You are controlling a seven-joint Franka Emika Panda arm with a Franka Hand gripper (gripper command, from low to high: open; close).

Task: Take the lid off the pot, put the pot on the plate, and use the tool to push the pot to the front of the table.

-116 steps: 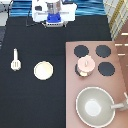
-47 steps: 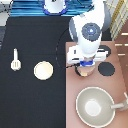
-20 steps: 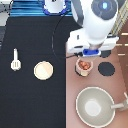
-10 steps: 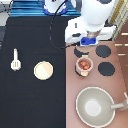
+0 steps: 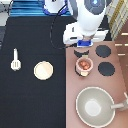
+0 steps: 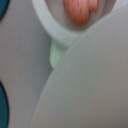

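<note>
hovering gripper [image 5: 82, 46] just above uncovered pot [image 5: 84, 65]; closed on the lid.

You see the white gripper [image 5: 83, 44] w/ blue block above the pinkish-tan pot [image 5: 84, 65], reddish-orange inside. Plate [image 5: 43, 70] is cream-yellow, tool [image 5: 15, 60] cream-white, both on black table [image 5: 35, 100]. Stove [image 5: 95, 80] is brownish-pink w/ black burners [image 5: 104, 51]; pan [image 5: 94, 106] grey-beige.

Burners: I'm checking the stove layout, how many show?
4 burners: two at the exterior view's right, one partly under the end effector beside the pot. The fourth is partly under the pot.
</note>
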